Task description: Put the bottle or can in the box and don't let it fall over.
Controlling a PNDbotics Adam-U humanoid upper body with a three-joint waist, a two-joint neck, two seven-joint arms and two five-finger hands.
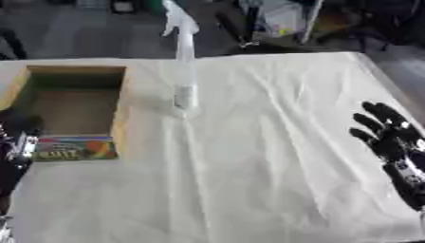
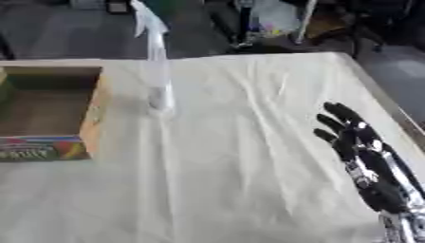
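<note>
A tall clear spray bottle (image 1: pixel 183 71) with a white trigger head stands upright on the white cloth, just right of the box. The open cardboard box (image 1: pixel 73 107) sits at the left, empty inside, with a colourful label on its near wall. My right hand (image 2: pixel 365 156) lies at the right edge with straight spread fingers, far from the bottle and holding nothing. My left hand (image 1: pixel 16 147) shows only partly at the left edge, beside the box's near corner; its fingers are not clear.
The white cloth-covered table (image 1: pixel 249 166) spreads wide between the bottle and my right hand. Its right edge runs diagonally near my right hand. Dark floor and cluttered furniture lie beyond the far edge.
</note>
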